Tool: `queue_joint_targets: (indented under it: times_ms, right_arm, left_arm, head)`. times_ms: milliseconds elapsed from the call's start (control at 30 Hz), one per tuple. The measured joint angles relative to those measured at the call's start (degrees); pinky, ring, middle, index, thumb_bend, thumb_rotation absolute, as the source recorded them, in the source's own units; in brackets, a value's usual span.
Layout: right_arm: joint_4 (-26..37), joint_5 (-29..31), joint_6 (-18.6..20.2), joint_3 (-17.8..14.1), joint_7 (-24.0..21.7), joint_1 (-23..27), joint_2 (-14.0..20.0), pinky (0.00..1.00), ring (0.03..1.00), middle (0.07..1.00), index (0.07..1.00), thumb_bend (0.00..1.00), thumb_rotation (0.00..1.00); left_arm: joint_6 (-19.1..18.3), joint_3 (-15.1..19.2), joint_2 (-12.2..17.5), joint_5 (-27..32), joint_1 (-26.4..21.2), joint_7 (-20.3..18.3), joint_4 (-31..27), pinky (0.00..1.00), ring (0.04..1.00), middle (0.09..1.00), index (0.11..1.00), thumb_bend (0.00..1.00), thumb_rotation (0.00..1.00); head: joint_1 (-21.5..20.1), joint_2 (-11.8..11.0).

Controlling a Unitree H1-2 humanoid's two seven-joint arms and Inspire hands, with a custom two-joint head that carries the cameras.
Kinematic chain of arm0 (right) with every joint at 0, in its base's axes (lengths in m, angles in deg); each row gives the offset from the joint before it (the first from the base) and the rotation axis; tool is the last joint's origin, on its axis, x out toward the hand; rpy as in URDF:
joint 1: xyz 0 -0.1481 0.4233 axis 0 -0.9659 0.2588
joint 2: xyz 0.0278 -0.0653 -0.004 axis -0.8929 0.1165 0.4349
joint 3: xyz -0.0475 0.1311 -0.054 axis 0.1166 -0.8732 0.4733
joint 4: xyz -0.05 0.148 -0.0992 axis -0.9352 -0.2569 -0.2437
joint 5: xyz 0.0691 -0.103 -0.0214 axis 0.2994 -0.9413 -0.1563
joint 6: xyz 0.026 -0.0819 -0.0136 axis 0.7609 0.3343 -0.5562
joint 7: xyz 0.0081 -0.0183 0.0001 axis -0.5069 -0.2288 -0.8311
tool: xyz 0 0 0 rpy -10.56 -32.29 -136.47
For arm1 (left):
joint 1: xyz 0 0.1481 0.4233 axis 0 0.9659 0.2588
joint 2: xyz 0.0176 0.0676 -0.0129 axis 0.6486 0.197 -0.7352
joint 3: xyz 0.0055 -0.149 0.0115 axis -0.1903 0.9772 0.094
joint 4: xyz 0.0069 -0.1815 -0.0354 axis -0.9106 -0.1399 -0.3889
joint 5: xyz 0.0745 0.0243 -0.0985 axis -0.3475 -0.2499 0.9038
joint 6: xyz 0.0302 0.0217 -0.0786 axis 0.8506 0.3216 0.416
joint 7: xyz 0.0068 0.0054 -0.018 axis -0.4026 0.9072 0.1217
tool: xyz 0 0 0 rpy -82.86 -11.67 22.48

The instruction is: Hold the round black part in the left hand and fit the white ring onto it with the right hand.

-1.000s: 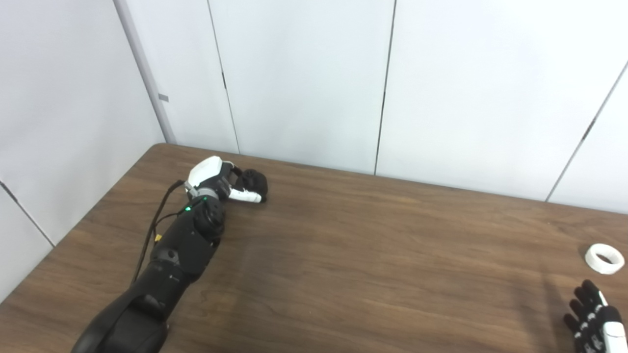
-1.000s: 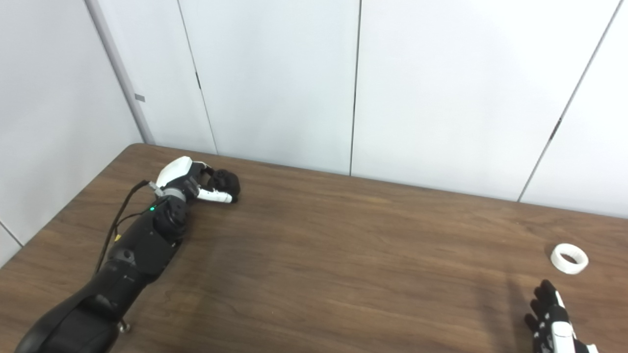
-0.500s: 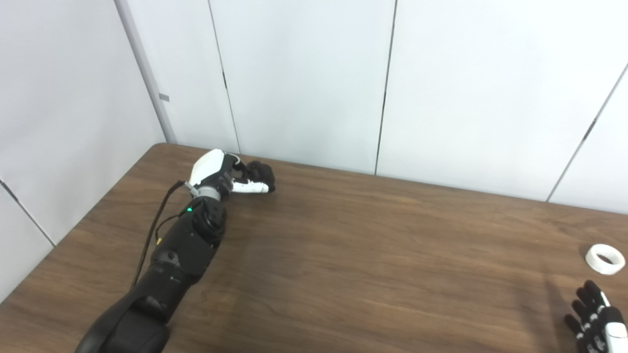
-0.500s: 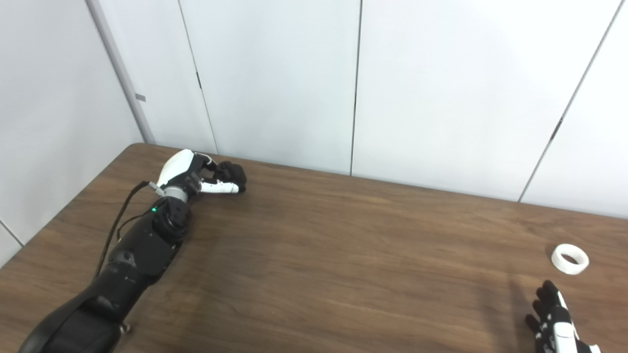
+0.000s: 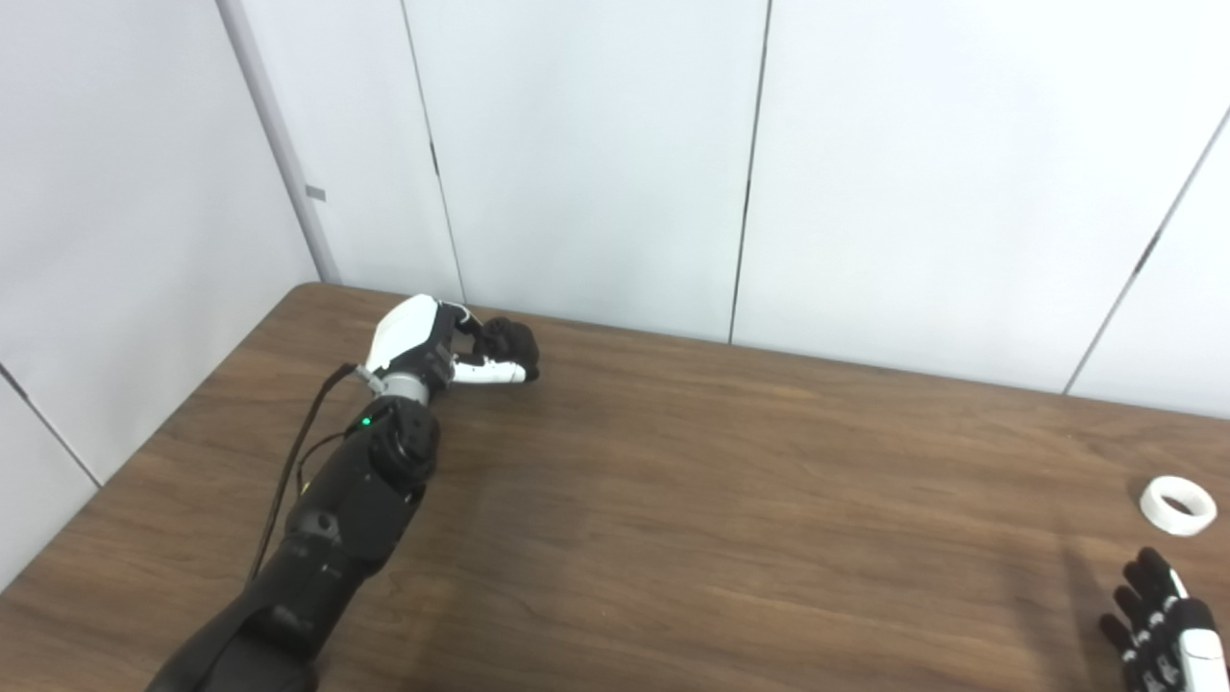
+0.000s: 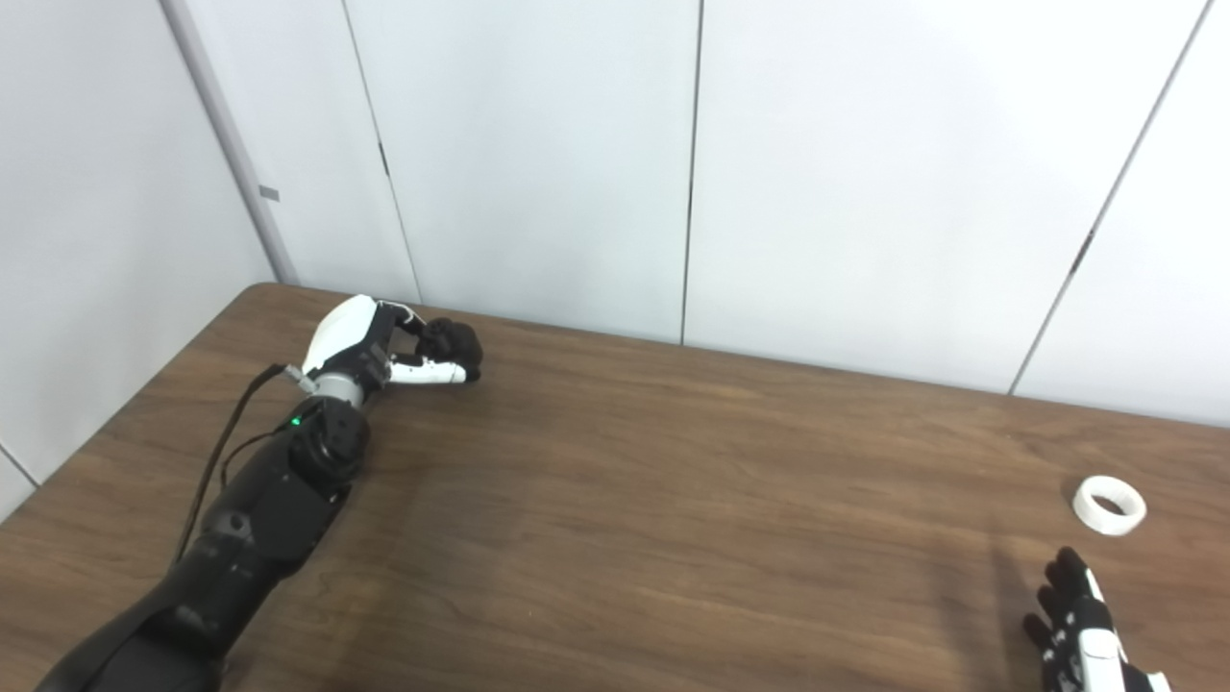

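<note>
At the far left of the brown wooden table [image 5: 673,500], close to the white panel wall [image 5: 596,154], the round black part [image 5: 509,338] sits wrapped in the fingers of the left hand [image 5: 432,348], which grips it with a white thumb lying along its near side. Whether the part touches the tabletop or is held just above it cannot be told. A black forearm with a small green light and a dark cable leads back from this hand to the near left edge. Well apart, at the right side of the table, the white ring [image 6: 1109,506] lies flat on the wood. Just nearer than it, the right hand [image 6: 1086,639] holds nothing, its dark fingers spread apart and pointing toward the ring without touching it.
</note>
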Motion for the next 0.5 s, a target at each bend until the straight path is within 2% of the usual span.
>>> queue_joint_targets:
  times_ms: [267,500]
  right_arm:
    - [0.0,-0.5,-0.1,0.2,0.2,0.0,-1.0,1.00,1.000,0.994,1.000,0.31,1.00]
    - [-0.4,-1.3,-1.1,0.4,0.2,0.1,-1.4,1.00,1.000,0.989,1.000,0.32,1.00]
  left_arm:
    - [-2.7,-0.4,-0.1,-1.0,5.9,-3.4,-11.8,0.91,0.903,0.797,0.486,0.52,0.05]
    - [-4.2,-3.1,-1.2,-3.4,11.8,-6.8,-21.9,0.93,0.899,0.795,0.486,0.52,0.05]
  head:
    - [-1.1,0.3]
    - [-2.3,0.9]
